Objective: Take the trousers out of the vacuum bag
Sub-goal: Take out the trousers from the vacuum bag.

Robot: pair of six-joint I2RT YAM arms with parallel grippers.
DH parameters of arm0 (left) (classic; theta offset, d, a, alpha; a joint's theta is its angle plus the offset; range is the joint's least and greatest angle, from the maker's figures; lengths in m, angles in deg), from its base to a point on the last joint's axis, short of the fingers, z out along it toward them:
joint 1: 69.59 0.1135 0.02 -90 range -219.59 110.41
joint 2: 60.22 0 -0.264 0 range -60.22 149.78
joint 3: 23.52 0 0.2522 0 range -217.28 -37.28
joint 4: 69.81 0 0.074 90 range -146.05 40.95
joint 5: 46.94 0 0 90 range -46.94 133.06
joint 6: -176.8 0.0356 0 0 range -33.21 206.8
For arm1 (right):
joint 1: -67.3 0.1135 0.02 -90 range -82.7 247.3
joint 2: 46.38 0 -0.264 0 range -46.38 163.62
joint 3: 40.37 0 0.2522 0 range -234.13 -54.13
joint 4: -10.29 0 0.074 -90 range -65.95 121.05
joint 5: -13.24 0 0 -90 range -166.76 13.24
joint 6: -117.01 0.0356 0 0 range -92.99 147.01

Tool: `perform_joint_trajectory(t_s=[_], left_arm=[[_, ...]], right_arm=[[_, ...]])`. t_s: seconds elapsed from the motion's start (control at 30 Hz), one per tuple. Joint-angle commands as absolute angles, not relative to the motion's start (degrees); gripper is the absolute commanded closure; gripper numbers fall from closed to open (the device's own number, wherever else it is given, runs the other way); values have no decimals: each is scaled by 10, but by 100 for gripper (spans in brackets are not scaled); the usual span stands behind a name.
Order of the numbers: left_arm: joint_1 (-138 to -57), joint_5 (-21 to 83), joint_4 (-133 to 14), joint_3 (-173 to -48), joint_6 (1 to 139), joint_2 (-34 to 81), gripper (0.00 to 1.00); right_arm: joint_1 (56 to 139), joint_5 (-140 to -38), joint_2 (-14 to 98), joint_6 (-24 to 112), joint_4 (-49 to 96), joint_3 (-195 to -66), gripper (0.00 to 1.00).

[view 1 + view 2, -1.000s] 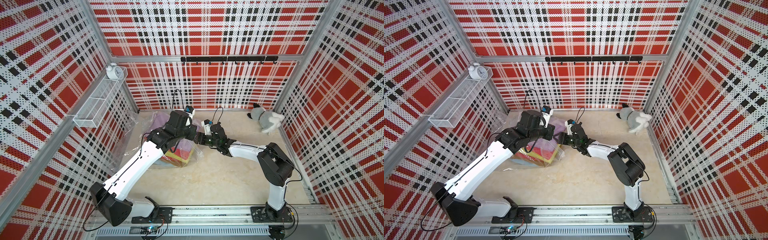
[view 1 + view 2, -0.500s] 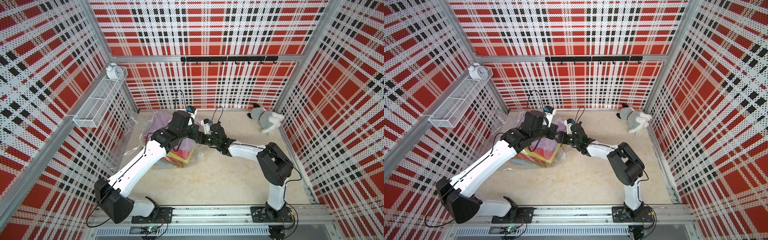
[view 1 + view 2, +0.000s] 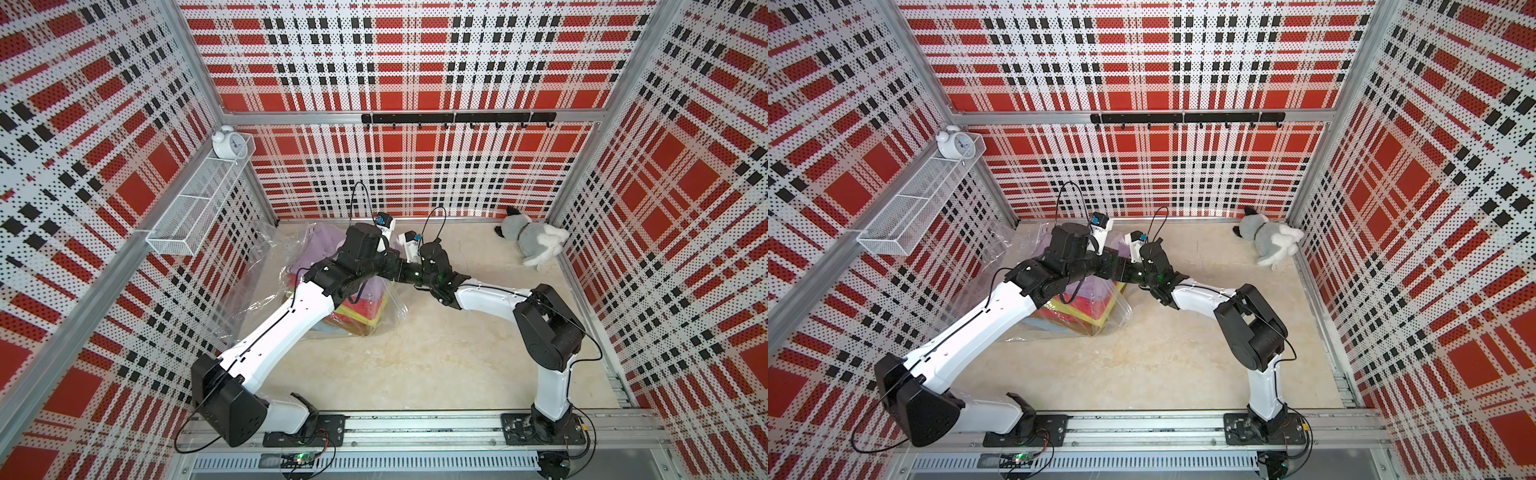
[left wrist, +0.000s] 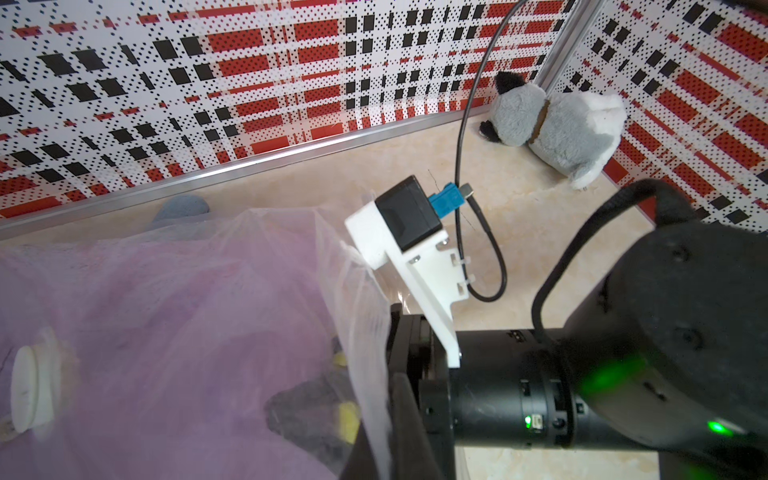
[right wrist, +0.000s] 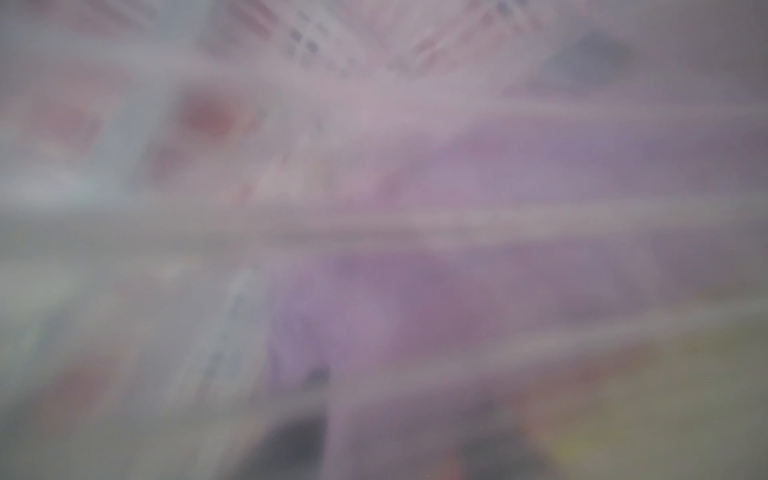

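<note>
Left pincer (image 3: 387, 266) is shut tight and is beside the right pincer (image 4: 311, 409), which pokes inside the vacuum bag (image 3: 253, 291); I can't tell how open. The trousers (image 3: 361, 311) sit inside, left of middle, none out yet.

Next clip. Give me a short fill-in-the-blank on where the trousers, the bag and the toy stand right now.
1. The trousers lie ___ the vacuum bag.
2. The top pair of the stack is ___ in colour.
3. The round valve cap on the bag is ___ in colour.
4. The plush toy lies ___ the bag, by the far wall.

Missing words: inside; lilac; white; outside.
</note>
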State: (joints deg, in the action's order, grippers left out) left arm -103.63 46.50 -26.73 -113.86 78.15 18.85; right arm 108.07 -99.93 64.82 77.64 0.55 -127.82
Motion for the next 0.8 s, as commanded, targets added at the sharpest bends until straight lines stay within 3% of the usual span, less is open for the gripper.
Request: perform_joint_trajectory(t_s=[0.0,0.77], left_arm=[[-1032,467,-313,-1129,779,165,100],[-1000,462,-326,-1120,786,146,100]], right_arm=[[1085,-1007,666,772,-10,-1298,49],[1085,-995,678,811,115,-1309,42]])
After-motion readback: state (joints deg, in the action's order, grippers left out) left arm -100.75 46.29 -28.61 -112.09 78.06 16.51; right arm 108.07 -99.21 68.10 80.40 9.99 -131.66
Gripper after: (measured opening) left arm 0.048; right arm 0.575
